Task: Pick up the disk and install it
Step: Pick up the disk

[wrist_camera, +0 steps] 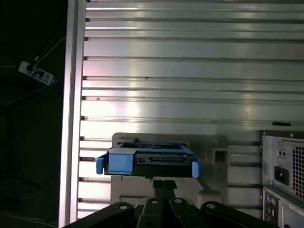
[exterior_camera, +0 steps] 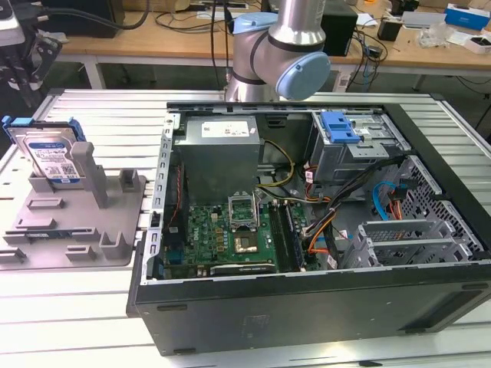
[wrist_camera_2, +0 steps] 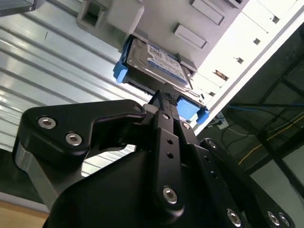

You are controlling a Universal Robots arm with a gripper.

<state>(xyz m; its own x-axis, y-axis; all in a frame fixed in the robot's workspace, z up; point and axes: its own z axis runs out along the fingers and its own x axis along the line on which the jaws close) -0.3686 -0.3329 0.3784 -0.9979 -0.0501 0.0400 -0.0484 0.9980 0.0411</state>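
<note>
The disk (exterior_camera: 54, 156) stands on edge in a grey holder (exterior_camera: 84, 230) at the exterior view's left, silver with a white-and-blue label and a blue frame. My gripper (exterior_camera: 25, 80) hangs just above and behind it, apart from it. In both wrist views the black fingers are pressed together with nothing between them. The gripper (wrist_camera: 164, 184) points at the disk (wrist_camera: 147, 160) and its blue edge. In the second wrist view the gripper (wrist_camera_2: 164, 96) sits right at the rim of the disk (wrist_camera_2: 156, 61).
An open computer case (exterior_camera: 307, 307) lies on the slatted metal table (exterior_camera: 92, 115), with a motherboard (exterior_camera: 230, 238), cables and a drive bay with a blue latch plate (exterior_camera: 340, 126). The arm's base (exterior_camera: 280, 54) rises behind the case. The table's edge (wrist_camera: 71, 118) runs close to the holder.
</note>
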